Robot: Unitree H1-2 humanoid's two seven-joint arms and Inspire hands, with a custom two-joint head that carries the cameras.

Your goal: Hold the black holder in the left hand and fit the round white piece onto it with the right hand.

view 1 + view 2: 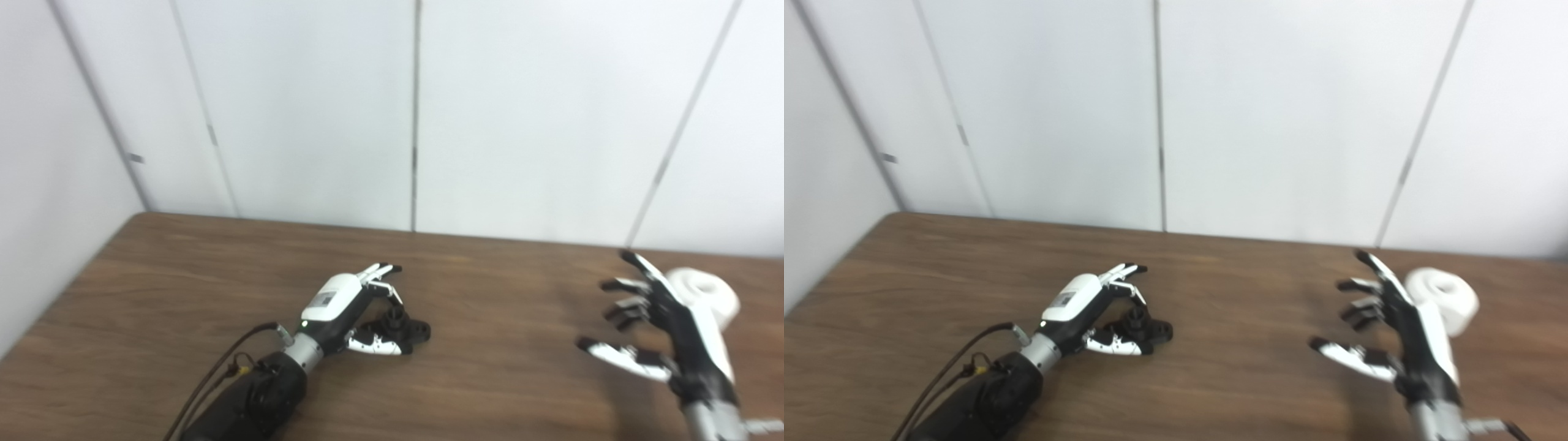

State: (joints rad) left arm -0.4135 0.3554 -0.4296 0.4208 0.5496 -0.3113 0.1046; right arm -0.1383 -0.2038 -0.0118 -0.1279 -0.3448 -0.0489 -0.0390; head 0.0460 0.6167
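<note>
The left hand curls loosely around the holder on the table, thumb beside it, fingers arched above; whether it truly grips is hard to tell (the holder is dark and partly hidden). The right hand is spread wide, holding nothing, just in front of the white piece, which it partly covers. The right eye view shows more of the piece.

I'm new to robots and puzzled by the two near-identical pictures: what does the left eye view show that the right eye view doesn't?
Only the left eye view: more of the left side wall.

Only the right eye view: more table right of the round white piece.

Both: the left hand around the black holder, not yet lifted, and the right hand open, spread beside the white piece.
</note>
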